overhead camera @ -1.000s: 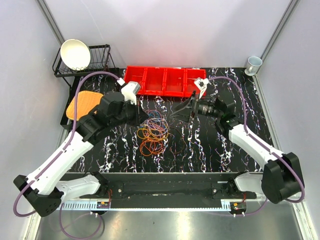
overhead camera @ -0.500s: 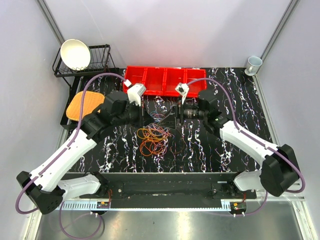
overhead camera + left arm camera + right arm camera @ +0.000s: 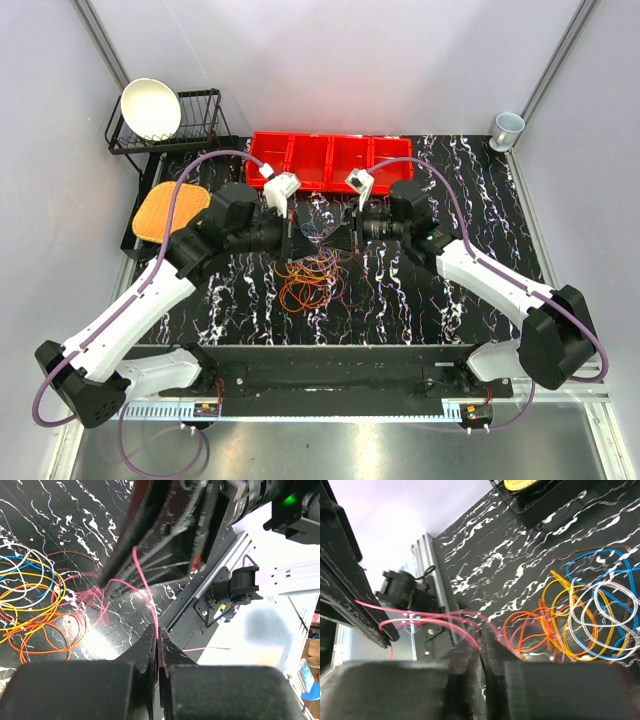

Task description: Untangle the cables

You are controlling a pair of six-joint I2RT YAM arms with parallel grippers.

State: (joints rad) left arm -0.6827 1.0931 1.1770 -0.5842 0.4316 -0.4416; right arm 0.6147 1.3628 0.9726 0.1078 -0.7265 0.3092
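The cables (image 3: 310, 277) lie as a tangled pile of orange, yellow, blue and white loops on the black marbled table (image 3: 450, 190). Above the pile, my left gripper (image 3: 293, 241) and right gripper (image 3: 347, 238) face each other close together. In the left wrist view my left gripper (image 3: 158, 636) is shut on a thin pink cable (image 3: 142, 577) that runs from the pile (image 3: 35, 605). In the right wrist view my right gripper (image 3: 481, 649) is shut on the same pink cable (image 3: 427, 625), with the pile (image 3: 580, 612) to its right.
A red compartment bin (image 3: 330, 160) stands just behind the grippers. At the back left are a wire rack (image 3: 200, 120) with a white bowl (image 3: 150, 108), and an orange pad (image 3: 165, 208). A cup (image 3: 508, 128) sits at the back right. A black rail (image 3: 330, 375) lines the near edge.
My right gripper has swung left toward the left gripper and closed from wide open onto the pink cable. The left gripper has shifted slightly right, still shut.
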